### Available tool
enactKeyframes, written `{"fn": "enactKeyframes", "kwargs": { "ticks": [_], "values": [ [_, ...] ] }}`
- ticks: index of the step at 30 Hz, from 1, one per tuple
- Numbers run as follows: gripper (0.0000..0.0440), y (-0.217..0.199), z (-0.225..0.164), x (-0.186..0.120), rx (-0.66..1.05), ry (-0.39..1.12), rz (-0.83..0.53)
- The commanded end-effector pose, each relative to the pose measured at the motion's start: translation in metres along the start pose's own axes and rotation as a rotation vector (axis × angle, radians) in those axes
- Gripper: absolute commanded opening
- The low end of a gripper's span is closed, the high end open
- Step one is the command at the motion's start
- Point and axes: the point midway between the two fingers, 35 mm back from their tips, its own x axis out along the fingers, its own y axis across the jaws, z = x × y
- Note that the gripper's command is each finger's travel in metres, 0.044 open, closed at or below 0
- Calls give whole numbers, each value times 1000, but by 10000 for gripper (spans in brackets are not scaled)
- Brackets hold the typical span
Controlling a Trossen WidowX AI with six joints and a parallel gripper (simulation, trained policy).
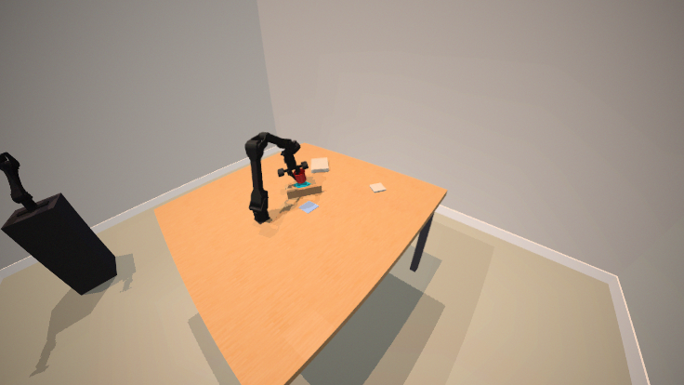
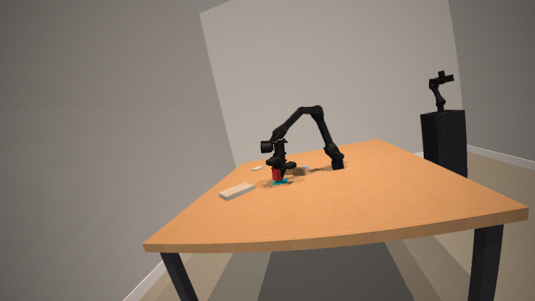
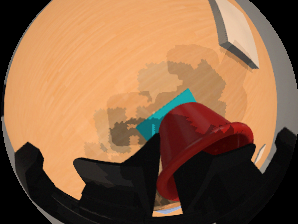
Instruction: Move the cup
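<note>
The red cup [image 1: 299, 177] [image 2: 276, 174] [image 3: 186, 127] is low over the cyan pad [image 1: 301, 185] [image 2: 279, 182] [image 3: 167, 109], close above it or touching; which one I cannot tell. My gripper [image 1: 297, 171] [image 2: 280, 172] [image 3: 162, 137] is shut on the cup's wall, with one finger outside and the other at the inside. The cup looks roughly upright in the top and exterior views. It covers part of the cyan pad in the wrist view. The blue pad [image 1: 309, 206] [image 2: 306, 167] lies nearer the arm's base with nothing on it. No marbles can be made out; the cup's inside is mostly hidden.
A brown block [image 1: 304, 192] [image 2: 299, 171] stands between the two pads. A long pale block [image 1: 320, 165] [image 2: 236, 191] [image 3: 238, 31] lies beyond the cyan pad. A small pale tile [image 1: 377, 187] [image 2: 257, 168] lies off to the side. Another arm stands on a black pedestal [image 1: 64, 244] [image 2: 444, 142] away from the table.
</note>
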Motion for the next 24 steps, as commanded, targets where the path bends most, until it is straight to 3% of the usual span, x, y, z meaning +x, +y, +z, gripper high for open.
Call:
{"fn": "enactKeyframes", "kwargs": {
  "ticks": [1,8,13,24],
  "values": [
    [25,5,-3,12,12,16,3],
    [75,6,-5,17,31,2,1],
    [145,1,2,8,45,-53,-13],
    [177,4,0,-13,41,-119,-15]
  ]
}}
